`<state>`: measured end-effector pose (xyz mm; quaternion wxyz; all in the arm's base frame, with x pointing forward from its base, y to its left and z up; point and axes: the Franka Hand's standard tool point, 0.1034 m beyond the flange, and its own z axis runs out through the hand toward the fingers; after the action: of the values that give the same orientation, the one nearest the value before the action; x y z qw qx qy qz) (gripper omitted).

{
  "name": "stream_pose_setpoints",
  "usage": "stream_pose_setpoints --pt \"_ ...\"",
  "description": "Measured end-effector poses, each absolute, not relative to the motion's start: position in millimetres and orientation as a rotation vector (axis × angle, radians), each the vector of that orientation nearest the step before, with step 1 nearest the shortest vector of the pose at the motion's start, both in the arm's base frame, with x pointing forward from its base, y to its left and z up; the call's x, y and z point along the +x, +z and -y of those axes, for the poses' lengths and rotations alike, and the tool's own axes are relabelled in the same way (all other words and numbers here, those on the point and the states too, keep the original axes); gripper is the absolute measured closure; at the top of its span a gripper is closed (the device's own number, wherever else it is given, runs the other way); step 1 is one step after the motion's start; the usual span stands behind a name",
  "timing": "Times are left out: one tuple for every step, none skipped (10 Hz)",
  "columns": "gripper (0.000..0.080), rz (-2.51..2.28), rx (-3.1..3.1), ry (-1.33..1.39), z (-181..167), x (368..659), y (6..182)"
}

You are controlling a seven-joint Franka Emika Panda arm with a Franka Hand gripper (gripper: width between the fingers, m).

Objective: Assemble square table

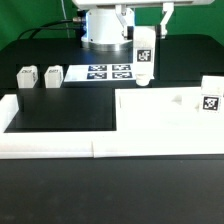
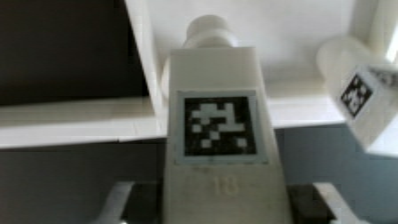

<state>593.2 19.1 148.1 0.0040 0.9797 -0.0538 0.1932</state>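
Observation:
My gripper (image 1: 144, 30) is shut on a white tagged leg (image 1: 143, 60) and holds it upright, above the far-left corner of the large white square plate (image 1: 165, 115). In the wrist view the leg (image 2: 221, 125) runs away from my gripper (image 2: 226, 200). One finger (image 2: 125, 200) shows on each side of the leg, with dark pads against it. The leg's round peg end points down at the plate (image 2: 71, 125). Two more legs (image 1: 25, 76) (image 1: 53, 75) sit on the table at the exterior view's left. Another leg (image 1: 210, 97) (image 2: 365, 85) stands on the plate's right side.
The marker board (image 1: 105, 72) lies behind the plate, in front of the robot base (image 1: 100, 25). White border rails (image 1: 50, 145) run along the front and left of the black work area.

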Motion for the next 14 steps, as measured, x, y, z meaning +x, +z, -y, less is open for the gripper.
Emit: stream_pose_setpoints --pt "0.0507 0.161 3.042 0.731 -20.3 604.9 158.4" --pt "0.0507 0.149 3.007 0.853 -21.5 604.4 157.2" --pt "0.0507 0.144 3.01 0.831 -21.0 600.0 151.6" --pt "0.0507 0.14 3.01 0.831 -21.3 601.0 152.6" --pt "0.0507 0.131 3.002 0.854 -23.2 599.9 149.4" --pt "0.0507 0.115 2.985 0.898 -27.4 594.6 134.4" --pt "0.0507 0.096 2.978 0.877 -22.0 596.9 127.2" --pt "0.0507 0.089 2.963 0.898 -14.6 605.6 129.9" --pt "0.0507 0.083 2.954 0.897 -8.9 609.5 126.0" --pt "0.0507 0.086 2.953 0.89 -7.0 610.2 121.9" --pt "0.0507 0.085 2.952 0.889 -6.7 611.4 120.7" --pt "0.0507 0.085 2.95 0.887 -4.8 612.9 118.6" --pt "0.0507 0.082 2.95 0.881 -5.8 612.4 113.6" --pt "0.0507 0.074 2.954 0.869 -9.9 611.5 107.8"
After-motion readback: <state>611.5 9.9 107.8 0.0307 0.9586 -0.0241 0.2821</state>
